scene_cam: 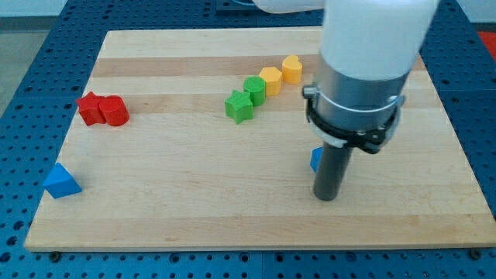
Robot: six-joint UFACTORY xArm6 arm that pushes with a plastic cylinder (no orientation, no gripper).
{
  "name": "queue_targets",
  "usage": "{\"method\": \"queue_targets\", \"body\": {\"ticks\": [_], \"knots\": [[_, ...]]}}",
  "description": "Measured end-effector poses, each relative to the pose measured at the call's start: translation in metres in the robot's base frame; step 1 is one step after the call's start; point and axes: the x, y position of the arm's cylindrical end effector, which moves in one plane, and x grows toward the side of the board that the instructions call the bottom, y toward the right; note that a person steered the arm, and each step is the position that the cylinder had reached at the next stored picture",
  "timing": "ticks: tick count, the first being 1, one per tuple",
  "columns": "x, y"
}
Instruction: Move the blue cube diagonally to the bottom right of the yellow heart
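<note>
The blue cube (pixel 315 160) shows only as a small blue sliver, mostly hidden behind my dark rod. My tip (pixel 328 197) rests on the board right against the cube, on its bottom-right side in the view. The yellow heart (pixel 291 69) stands near the view's top, well above the cube and slightly to its left. It ends a diagonal row with a yellow hexagon (pixel 270 79), a green cylinder (pixel 254 88) and a green star (pixel 239 106).
Two red blocks (pixel 102 110) sit touching at the view's left. A blue triangle (pixel 60 181) lies near the bottom-left corner of the wooden board (pixel 194 194). The arm's wide white and grey body hangs over the board's right part.
</note>
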Motion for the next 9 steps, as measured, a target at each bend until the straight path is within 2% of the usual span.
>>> {"method": "queue_targets", "body": {"ticks": [3,4,5,7,9], "knots": [[-0.107,0.001],[-0.101,0.0],[-0.079,-0.025],[-0.077,-0.096],[-0.088,-0.1]]}}
